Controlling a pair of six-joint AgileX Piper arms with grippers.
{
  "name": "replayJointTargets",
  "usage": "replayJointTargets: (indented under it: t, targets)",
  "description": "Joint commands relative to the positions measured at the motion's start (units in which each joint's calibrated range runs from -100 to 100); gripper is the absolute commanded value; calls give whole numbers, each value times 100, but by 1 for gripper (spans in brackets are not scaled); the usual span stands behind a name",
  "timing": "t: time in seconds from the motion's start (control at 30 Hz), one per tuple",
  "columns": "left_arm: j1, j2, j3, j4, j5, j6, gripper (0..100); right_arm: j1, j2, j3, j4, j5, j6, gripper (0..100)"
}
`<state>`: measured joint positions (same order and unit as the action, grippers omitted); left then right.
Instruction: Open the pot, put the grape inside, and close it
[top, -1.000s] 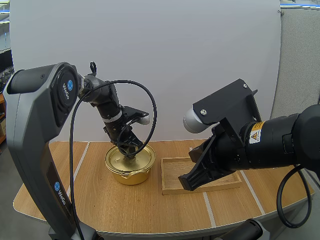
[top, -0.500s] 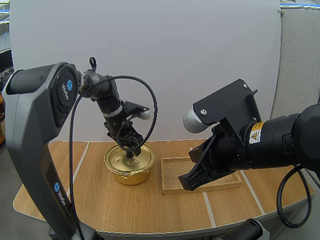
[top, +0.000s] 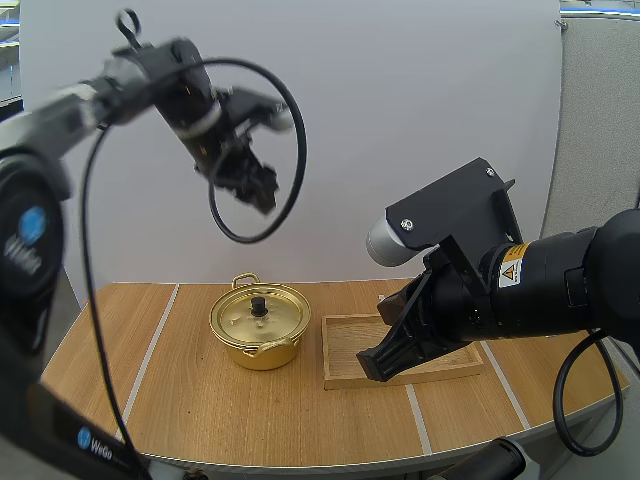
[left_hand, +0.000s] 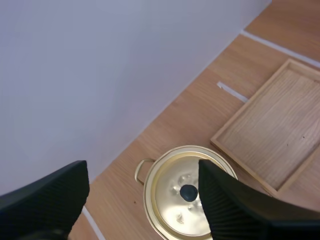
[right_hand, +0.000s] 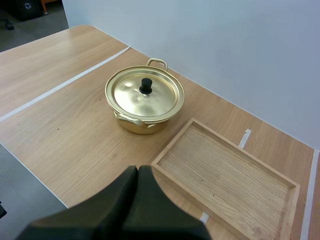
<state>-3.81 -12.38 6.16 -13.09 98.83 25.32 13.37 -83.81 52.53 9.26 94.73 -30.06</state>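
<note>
Tray (top: 345, 345) front part-hidden behind R pincer (top: 372, 366)

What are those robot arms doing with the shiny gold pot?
Nothing is being held right now. The left gripper hangs open, high above the gold pot. The lid is on the pot. The pot sits on the table next to a wooden tray. The right gripper is shut on nothing and hovers high by the tray's near side.
</note>
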Motion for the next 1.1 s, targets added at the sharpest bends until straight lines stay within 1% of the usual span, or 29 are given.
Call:
replayJointTargets:
  t: [0.0, 0.17, 0.33, 0.5, 0.7, 0.73, 0.77, 0.8, 0.83, 0.9, 0.93, 0.97, 1.07]
  targets:
    - [-5, -1617, -650, 20, 117, 14, 100, -21, -37, 6, 2, -31, -19, 0]
    - [-5, -2644, -943, 20, 117, 14, 100, -21, -37, 6, 2, -31, -19, 0]
    - [-5, -3551, -971, 20, 117, -6, 100, -21, -37, 6, 2, -31, -19, 0]
    - [-5, -4345, -971, 160, 117, -486, 100, -21, -37, 6, 16, -31, -19, 0]
    - [-5, -5206, -910, 206, 117, -760, 100, -21, -37, 6, 16, -31, -19, 0]
    - [-5, -5389, -842, 206, 117, -828, 95, -21, -37, 6, 16, -31, -19, 0]
    - [-5, -5510, -771, 210, 117, -903, 82, -21, -37, 6, 16, -31, -19, 0]
    - [-5, -5633, -708, 230, 117, -947, 73, -21, -37, 6, 16, -31, -19, 0]
    - [-5, -5780, -623, 245, 117, -1038, 55, -21, -37, 6, 16, -31, -19, 0]
    - [-5, -6056, -451, 267, 117, -1048, 26, -21, -37, 6, 28, -31, -19, 0]
    - [-5, -6184, -366, 281, 117, -1048, 15, -21, -37, 6, 28, -31, -19, 0]
    - [-5, -6308, -273, 311, 117, -1048, 1, -21, -37, 6, 28, -31, -19, 0]
    - [-5, -6676, 76, 312, 117, -1133, 0, -21, -37, 6, 54, -31, -19, 0]
